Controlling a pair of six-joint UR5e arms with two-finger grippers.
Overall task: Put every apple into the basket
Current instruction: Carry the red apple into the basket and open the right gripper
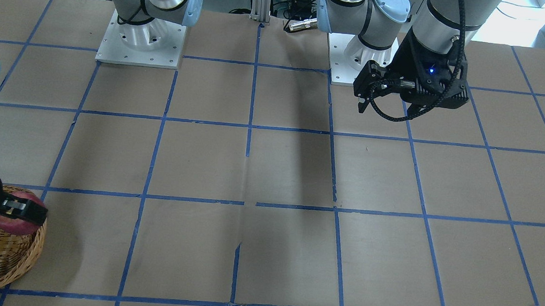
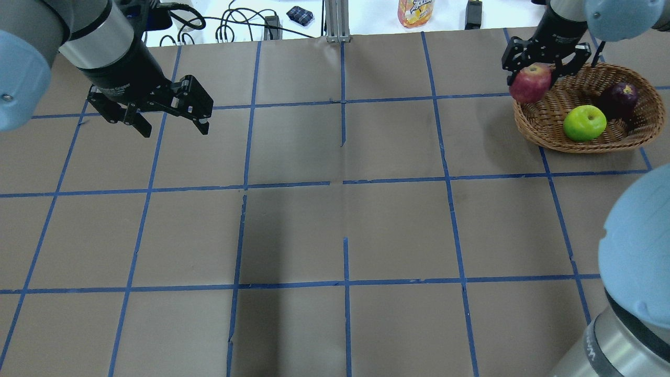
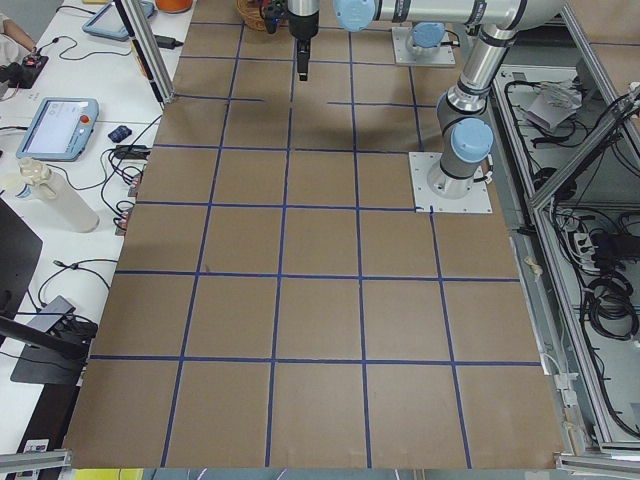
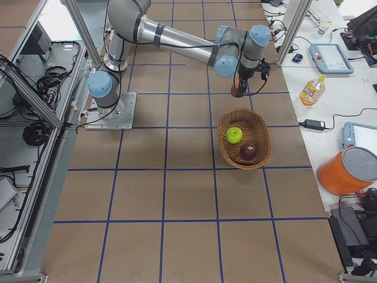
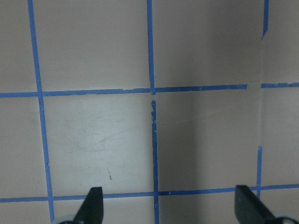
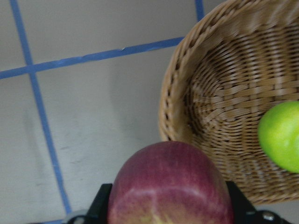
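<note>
My right gripper (image 2: 535, 82) is shut on the red apple (image 2: 531, 84) and holds it in the air over the left rim of the wicker basket (image 2: 544, 125). The red apple fills the bottom of the right wrist view (image 6: 170, 186), with the basket's rim (image 6: 169, 100) just beyond it. The yellow-green apple (image 2: 584, 123) and the dark maroon apple (image 2: 619, 97) lie inside the basket. My left gripper (image 2: 170, 127) hangs open and empty above the table at the far left; its fingertips (image 5: 93, 201) show over bare paper.
The table (image 2: 340, 220) is covered in brown paper with a blue tape grid. A juice bottle (image 2: 415, 11) and cables lie beyond the far edge. The right arm's elbow (image 2: 636, 251) looms at the near right.
</note>
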